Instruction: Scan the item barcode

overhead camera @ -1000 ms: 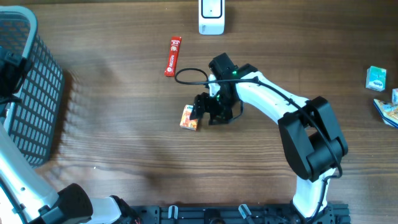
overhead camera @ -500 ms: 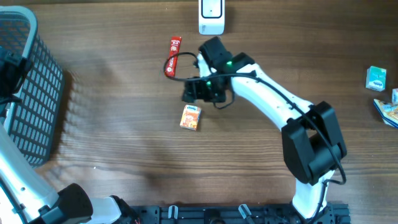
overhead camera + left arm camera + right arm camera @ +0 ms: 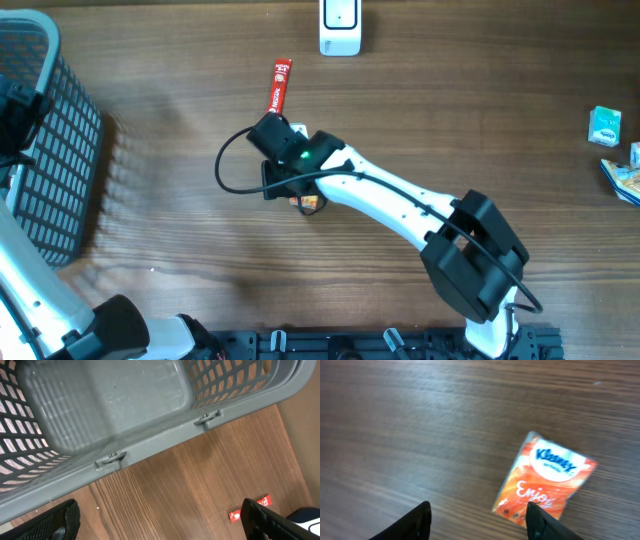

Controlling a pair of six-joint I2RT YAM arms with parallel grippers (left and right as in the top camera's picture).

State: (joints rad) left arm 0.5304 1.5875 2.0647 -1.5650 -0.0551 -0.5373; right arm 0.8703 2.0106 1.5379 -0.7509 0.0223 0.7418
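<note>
The item, an orange Kleenex tissue pack [image 3: 546, 479], lies flat on the wooden table. In the overhead view only its corner [image 3: 309, 203] shows under the right wrist. My right gripper [image 3: 480, 524] hovers low over the table, open, with bare wood between its fingers. Its right fingertip [image 3: 546, 522] overlaps the pack's near edge. The white scanner [image 3: 340, 27] stands at the table's far edge. My left gripper [image 3: 160, 527] is open wide above the table beside the basket and holds nothing.
A grey mesh basket [image 3: 45, 150] fills the left side, its wall [image 3: 150, 450] close in the left wrist view. A red snack bar [image 3: 278, 87] lies just beyond the right gripper. A teal pack [image 3: 604, 127] and other packets [image 3: 625, 178] sit at the right edge.
The right gripper lifted off the tissue pack, swung toward the red bar, then came back down and left over the pack, its jaws narrowing a little. The pack stayed put. The left arm is still.
</note>
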